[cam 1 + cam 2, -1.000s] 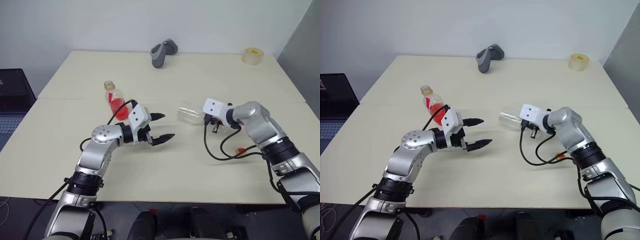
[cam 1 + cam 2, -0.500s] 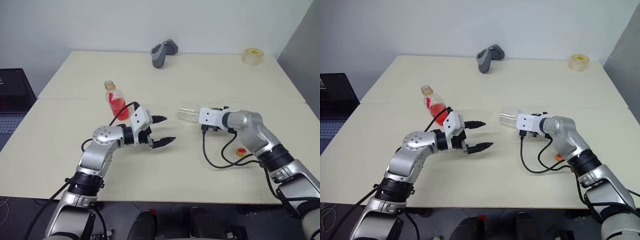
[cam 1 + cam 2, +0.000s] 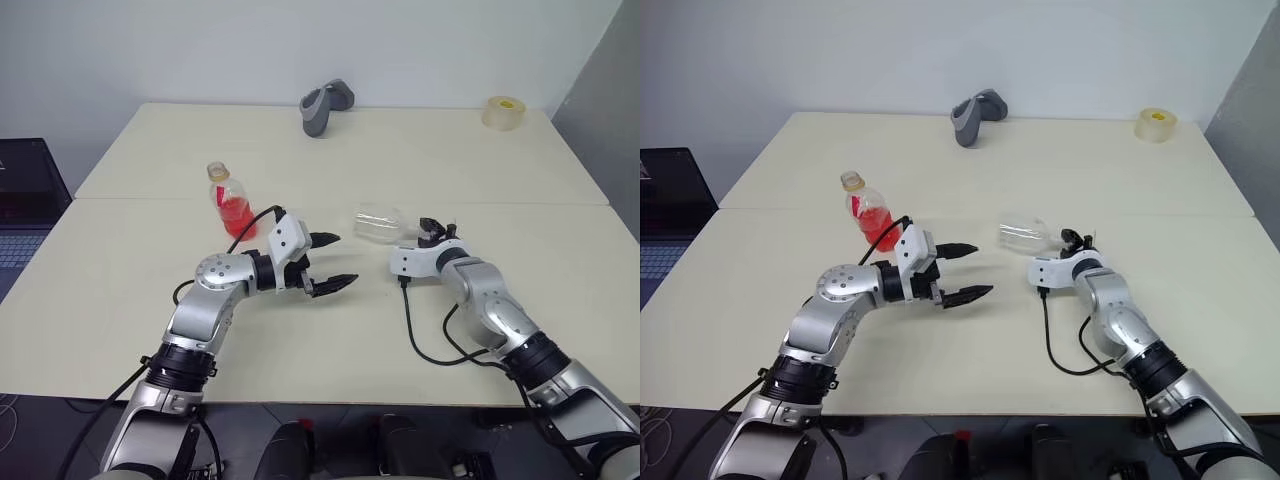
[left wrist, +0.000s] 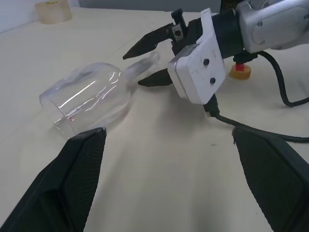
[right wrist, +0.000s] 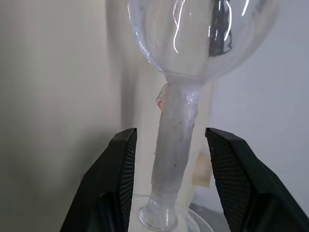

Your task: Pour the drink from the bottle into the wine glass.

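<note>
1. Where the wine glass [image 3: 378,223] lies on its side on the cream table [image 3: 420,160], bowl mouth towards the bottle [image 3: 231,203], stem between the parted, non-gripping fingers of the right gripper [image 4: 153,61].
2. Left gripper [image 3: 331,262]: fingers spread wide, empty, just in front of the upright uncapped bottle of red-orange drink [image 3: 237,214].
3. Red-and-yellow cap [image 4: 240,70] beside the right arm's black cable [image 3: 425,338].
4. Far edge: grey object [image 3: 325,105], tape roll [image 3: 504,111].
5. Laptop [image 3: 25,205] off the table's left side.
</note>
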Controlling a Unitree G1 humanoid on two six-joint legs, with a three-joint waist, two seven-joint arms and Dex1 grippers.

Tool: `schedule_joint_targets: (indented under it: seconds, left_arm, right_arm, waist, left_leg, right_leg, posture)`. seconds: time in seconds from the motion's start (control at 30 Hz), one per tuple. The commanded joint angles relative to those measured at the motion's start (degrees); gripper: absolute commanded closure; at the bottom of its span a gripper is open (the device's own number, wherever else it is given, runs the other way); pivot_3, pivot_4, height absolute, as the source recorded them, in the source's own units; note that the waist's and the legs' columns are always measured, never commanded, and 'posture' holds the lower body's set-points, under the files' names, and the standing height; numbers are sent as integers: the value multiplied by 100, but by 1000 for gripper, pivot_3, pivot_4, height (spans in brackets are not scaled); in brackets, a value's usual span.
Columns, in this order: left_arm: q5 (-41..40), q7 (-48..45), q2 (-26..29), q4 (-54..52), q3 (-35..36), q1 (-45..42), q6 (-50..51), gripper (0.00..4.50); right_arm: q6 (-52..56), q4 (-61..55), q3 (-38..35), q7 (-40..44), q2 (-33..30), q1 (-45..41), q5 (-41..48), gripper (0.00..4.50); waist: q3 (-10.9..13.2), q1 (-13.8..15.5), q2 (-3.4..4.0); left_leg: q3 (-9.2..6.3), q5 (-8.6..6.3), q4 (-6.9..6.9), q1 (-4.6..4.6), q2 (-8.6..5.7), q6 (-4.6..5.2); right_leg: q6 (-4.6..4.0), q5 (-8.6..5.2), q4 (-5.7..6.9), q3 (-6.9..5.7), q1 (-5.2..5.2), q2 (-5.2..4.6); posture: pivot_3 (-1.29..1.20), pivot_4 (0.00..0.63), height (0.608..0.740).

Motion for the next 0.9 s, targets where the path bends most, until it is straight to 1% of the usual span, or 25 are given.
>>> schedule_joint_targets:
  seconds: [0.03,0.13,0.23,0.43,0.77,0.87,0.9]
  left_arm:
    - [-5,2,-48,-57,-4,-171,-112,0]
    - [-9,18,-71,-66,-19,-195,-111,0]
    - [-4,35,-81,-75,-16,-191,-118,0]
    - [-9,83,-108,-125,-10,-148,-106,0]
    - [6,114,-180,-104,-53,-176,-100,0]
    - [8,128,-183,-118,-51,-173,-94,0]
    - [5,139,-186,-131,-46,-165,-85,0]
  right_arm:
    - [37,256,-132,-486,130,-128,-211,2098]
    - [96,405,-209,-631,277,-144,-193,2098]
    - [161,344,-224,-581,327,-34,-187,2098]
    - [419,-130,-269,-374,396,258,-237,2098]
    - [556,-57,-293,-414,583,463,-248,2098]
    - [517,48,-347,-504,572,421,-215,2629]
    - [503,82,-380,-525,553,393,-193,2917]
  waist:
    - [0,2,-1]
    - [-1,-1,-2]
    - [-1,-4,-2]
    - [-2,-1,-2]
    - [-4,-1,-3]
    - [-6,-1,-5]
    - [-7,-1,-6]
  left_leg:
    - [0,0,0,0,0,0]
    - [2,0,0,1,0,0]
    - [2,0,-1,1,1,0]
    - [1,-1,0,1,0,1]
    - [0,-1,-1,2,0,2]
    - [0,-1,-1,2,0,2]
    - [1,-1,-1,2,0,2]
  right_leg:
    - [0,0,0,0,0,0]
    - [0,0,0,1,1,0]
    - [0,0,0,1,0,2]
    - [0,0,1,1,1,2]
    - [0,0,1,1,1,2]
    - [0,0,1,0,1,2]
    - [0,0,1,1,1,2]
  posture:
    - [0,150,740]
    - [0,150,740]
    - [0,150,740]
    - [0,150,740]
    - [0,150,740]
    - [0,150,740]
    - [0,150,740]
